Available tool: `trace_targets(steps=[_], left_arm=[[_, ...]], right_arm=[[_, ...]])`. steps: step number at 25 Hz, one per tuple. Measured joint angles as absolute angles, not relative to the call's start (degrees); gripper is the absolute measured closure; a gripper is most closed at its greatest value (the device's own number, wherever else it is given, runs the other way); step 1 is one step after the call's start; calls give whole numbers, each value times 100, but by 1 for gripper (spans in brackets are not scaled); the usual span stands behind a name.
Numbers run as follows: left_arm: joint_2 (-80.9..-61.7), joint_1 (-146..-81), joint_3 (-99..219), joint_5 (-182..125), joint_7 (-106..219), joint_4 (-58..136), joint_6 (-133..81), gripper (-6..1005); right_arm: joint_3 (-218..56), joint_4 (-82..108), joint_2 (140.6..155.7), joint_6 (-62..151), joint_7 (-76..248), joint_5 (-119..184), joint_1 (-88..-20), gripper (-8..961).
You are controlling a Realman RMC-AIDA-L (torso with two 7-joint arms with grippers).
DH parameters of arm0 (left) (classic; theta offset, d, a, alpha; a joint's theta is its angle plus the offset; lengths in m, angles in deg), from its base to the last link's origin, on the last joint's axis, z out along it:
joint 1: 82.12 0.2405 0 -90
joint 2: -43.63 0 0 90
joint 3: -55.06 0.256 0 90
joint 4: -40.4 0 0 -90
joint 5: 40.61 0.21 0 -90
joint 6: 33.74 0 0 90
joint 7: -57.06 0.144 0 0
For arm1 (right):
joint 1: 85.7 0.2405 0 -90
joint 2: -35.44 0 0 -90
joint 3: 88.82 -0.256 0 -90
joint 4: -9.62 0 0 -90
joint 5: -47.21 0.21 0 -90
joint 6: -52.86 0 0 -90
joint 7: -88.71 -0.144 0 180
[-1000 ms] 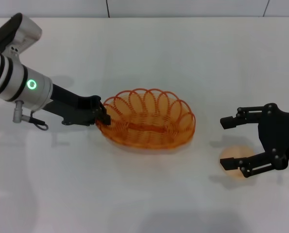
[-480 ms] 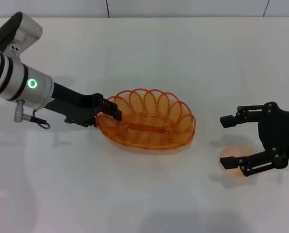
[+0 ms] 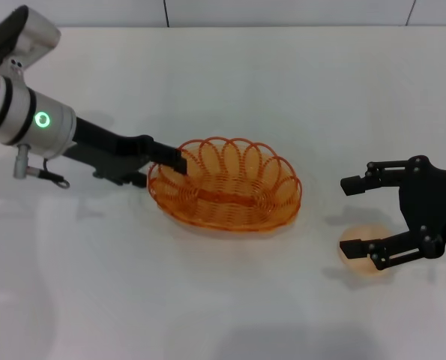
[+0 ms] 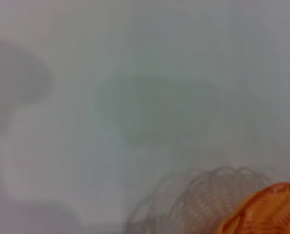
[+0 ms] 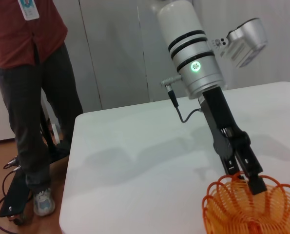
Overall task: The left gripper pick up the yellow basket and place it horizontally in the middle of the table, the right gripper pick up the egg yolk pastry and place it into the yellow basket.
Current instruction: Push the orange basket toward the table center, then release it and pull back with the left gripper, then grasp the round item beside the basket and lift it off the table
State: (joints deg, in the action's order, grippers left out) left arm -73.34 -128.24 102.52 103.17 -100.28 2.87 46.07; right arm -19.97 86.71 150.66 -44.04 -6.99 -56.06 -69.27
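Observation:
The yellow basket (image 3: 226, 191) rests flat on the white table (image 3: 230, 315), near the middle; its rim also shows in the left wrist view (image 4: 269, 209) and the right wrist view (image 5: 254, 212). My left gripper (image 3: 174, 159) hovers just over the basket's left rim, open and holding nothing; the right wrist view shows it (image 5: 256, 185) above the rim loops. The egg yolk pastry (image 3: 360, 235) lies on the table to the right of the basket. My right gripper (image 3: 351, 217) is open, well above the pastry, with its near finger crossing in front of it.
A person (image 5: 32, 73) in a red shirt stands beyond the table's far left end. Bare tabletop lies in front of the basket and behind it.
The left gripper let go of the basket's left rim and rose a little above it, shifting slightly left. The basket stayed put. The right gripper and pastry have not moved.

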Motion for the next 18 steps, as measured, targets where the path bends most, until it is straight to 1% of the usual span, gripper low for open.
trace_targets(steps=[3, 12, 18], left_arm=[[-7315, -12789, 10252, 10232, -9922, -18, 4608, 114], [-7079, -12291, 10117, 8873, -9293, -1048, 4547, 117], [-7044, -12044, 9689, 8408, -8640, -1210, 4604, 119]], right_arm=[[-2005, 8670, 15066, -4397, -700, -5606, -6926, 98], [-2027, 8629, 15066, -4359, -681, -5519, -6927, 98], [-2027, 8625, 15066, -4260, -680, -5482, -6927, 98]])
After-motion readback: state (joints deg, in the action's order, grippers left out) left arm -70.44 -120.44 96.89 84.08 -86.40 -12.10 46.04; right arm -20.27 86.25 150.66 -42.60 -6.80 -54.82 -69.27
